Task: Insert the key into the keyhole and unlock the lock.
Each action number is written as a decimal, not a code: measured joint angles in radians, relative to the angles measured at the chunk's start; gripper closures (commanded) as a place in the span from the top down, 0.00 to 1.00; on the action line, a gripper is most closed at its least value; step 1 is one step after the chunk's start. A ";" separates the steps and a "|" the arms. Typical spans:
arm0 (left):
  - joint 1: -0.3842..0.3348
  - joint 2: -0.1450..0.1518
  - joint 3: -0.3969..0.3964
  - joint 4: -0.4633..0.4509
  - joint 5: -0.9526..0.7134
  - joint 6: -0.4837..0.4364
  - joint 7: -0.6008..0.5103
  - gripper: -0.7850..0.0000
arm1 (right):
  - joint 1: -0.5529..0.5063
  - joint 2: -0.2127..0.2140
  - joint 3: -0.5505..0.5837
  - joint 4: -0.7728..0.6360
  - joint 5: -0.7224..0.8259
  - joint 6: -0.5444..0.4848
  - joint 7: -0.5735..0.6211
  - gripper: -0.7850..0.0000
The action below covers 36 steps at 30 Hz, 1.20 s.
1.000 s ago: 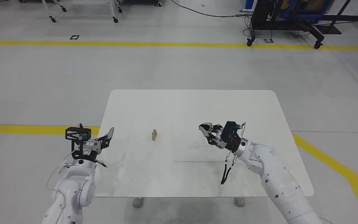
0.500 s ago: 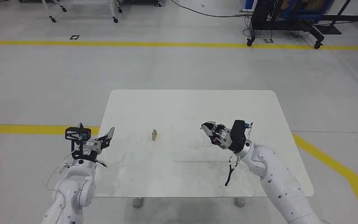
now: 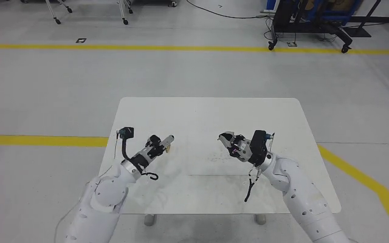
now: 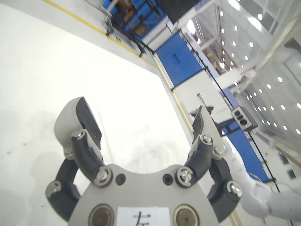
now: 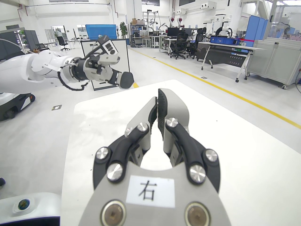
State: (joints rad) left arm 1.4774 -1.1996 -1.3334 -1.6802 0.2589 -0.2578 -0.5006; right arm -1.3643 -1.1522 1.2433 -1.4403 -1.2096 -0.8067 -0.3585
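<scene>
In the top view, a small yellowish piece (image 3: 169, 146), too small to tell lock from key, lies on the white worktop (image 3: 206, 115), left of its middle. The left tool (image 3: 166, 142) is well above the worktop, its tips over the piece in this view but not touching it. The left wrist view settles what the top view leaves unclear: the left tool (image 4: 141, 118) stands wide, its ribbed pads (image 4: 90, 123) well apart, with bare worktop between them. The right tool (image 3: 226, 138) hangs near the worktop's middle, well apart from the piece. The right wrist view shows the right tool (image 5: 157, 105) drawn narrow, pads meeting, and the left tool (image 5: 122, 79) farther off.
</scene>
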 measured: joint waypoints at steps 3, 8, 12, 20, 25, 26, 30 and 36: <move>-0.062 0.002 0.010 0.034 -0.079 0.005 -0.132 1.00 | 0.000 0.000 0.000 0.000 0.000 0.000 0.000 0.00; -0.059 0.002 0.008 0.033 -0.076 0.004 -0.122 1.00 | 0.000 0.000 0.000 0.000 0.000 0.000 0.000 0.00; -0.051 0.000 0.011 0.041 -0.093 -0.003 -0.102 1.00 | -0.001 0.000 -0.001 0.000 0.002 0.000 -0.001 0.00; -0.112 -0.023 0.072 0.202 -0.602 -0.265 -0.243 1.00 | 0.046 -0.026 -0.128 0.167 0.642 -0.197 0.179 0.00; -0.186 -0.031 0.135 0.301 -0.604 -0.363 -0.342 1.00 | 0.076 -0.016 -0.177 0.179 1.075 -0.203 0.412 0.00; -0.194 -0.032 0.143 0.314 -0.603 -0.374 -0.344 1.00 | 0.080 -0.014 -0.186 0.179 1.130 -0.197 0.452 0.00; -0.219 -0.038 0.180 0.343 -0.596 -0.414 -0.368 0.96 | 0.101 -0.014 -0.236 0.172 1.306 -0.161 0.604 0.00; -0.225 -0.040 0.206 0.356 -0.575 -0.441 -0.362 0.82 | 0.145 -0.034 -0.314 0.200 1.413 -0.137 0.704 0.00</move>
State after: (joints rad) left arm 1.2522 -1.2397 -1.1278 -1.3240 -0.3159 -0.6991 -0.8626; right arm -1.2193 -1.1865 0.9295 -1.2404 0.2029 -0.9433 0.3455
